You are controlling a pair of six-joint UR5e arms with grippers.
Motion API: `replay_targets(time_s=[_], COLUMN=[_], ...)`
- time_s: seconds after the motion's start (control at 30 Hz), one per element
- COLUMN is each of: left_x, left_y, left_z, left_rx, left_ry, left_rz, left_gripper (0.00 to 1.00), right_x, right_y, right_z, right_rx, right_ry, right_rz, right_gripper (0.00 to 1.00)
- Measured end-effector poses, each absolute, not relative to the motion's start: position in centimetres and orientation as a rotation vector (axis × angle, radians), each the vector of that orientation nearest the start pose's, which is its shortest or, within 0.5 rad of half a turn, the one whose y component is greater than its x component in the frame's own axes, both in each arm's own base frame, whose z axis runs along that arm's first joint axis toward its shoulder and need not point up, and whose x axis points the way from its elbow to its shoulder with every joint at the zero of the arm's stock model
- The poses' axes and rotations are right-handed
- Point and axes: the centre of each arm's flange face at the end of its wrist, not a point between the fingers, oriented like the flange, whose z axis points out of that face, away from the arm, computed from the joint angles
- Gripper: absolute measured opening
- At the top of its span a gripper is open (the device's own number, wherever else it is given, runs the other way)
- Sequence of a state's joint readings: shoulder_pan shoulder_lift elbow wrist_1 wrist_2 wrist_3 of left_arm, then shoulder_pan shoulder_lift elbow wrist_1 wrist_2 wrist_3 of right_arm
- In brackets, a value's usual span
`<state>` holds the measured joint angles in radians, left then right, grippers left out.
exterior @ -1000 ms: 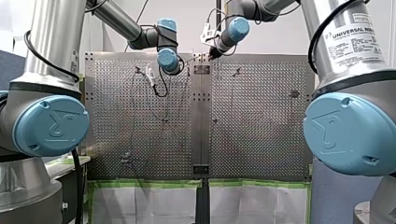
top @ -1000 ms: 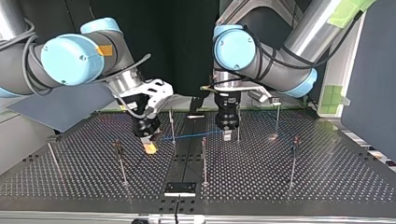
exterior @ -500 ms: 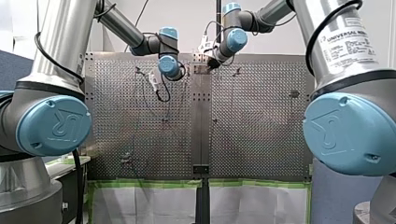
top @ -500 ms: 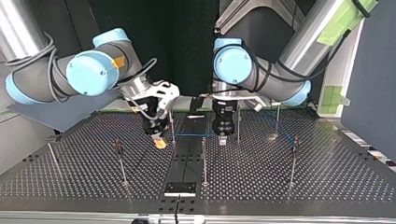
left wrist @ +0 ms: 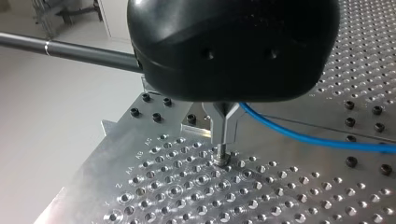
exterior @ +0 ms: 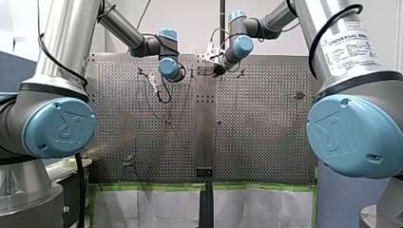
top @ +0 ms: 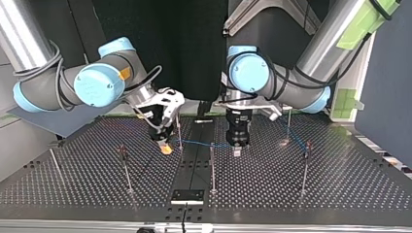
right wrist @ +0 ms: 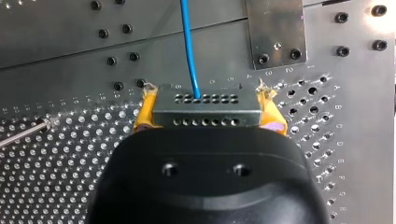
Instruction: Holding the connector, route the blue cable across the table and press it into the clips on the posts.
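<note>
My right pincer point(right wrist: 208, 106) is clenching the grey connector point(right wrist: 208, 117) between its yellow pads point(right wrist: 145, 115), one pad on each end of the block. The blue cable point(right wrist: 189, 46) is coming out of the connector's row of little holes. It is running straight ahead of the pincer, over the holed surface point(right wrist: 56, 177).

My left pincer point(left wrist: 223, 140) is pointing down, with its tips close over the surface. Its two metal fingers point(left wrist: 225, 122) are squeezing together on the blue cable, which is coming out beside them and trailing off low over the holes.

In the top view, my right pincer is hanging at about ten o'clock from the middle post point(top: 212, 162). My left pincer is hanging at about two o'clock from it. The blue cable is stretching from one pincer to the other, a little above the surface. It is going past a thin post point(top: 179, 128) just beside my right pincer, at that pincer's three o'clock. It is also crossing by the top of the middle post, but I cannot tell if it is sitting in a clip there.

Two more posts are standing well apart from the middle one: a left post point(top: 125, 167) at nine o'clock and a right post point(top: 304, 167) at three o'clock.

In the front view, both arms are reaching to the far end of the surface, at twelve o'clock.
</note>
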<state>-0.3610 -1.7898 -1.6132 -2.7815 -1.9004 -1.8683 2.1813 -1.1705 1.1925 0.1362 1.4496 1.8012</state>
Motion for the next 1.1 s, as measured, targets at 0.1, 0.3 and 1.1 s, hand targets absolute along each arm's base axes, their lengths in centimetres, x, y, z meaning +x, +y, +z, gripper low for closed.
replay_targets(time_s=[0.1,0.3,1.1], left_x=[50.7,51.9,57.4], left_y=[-29.3,-28.0,-26.8], left_z=[38.7,38.7,38.1], left_rx=[-0.210,-0.203,-0.196], left_ry=[1.463,1.456,1.444], left_rz=[-0.302,-0.314,-0.338], left_gripper=[0.00,0.00,0.00], right_x=[48.5,48.1,45.7], right_y=[-44.2,-44.9,-49.1], right_z=[43.1,43.0,42.9], right_rx=[-2.330,-2.325,-2.278], right_ry=[1.403,1.404,1.407], right_rz=[-2.231,-2.235,-2.302], right_gripper=[0.00,0.00,0.00])
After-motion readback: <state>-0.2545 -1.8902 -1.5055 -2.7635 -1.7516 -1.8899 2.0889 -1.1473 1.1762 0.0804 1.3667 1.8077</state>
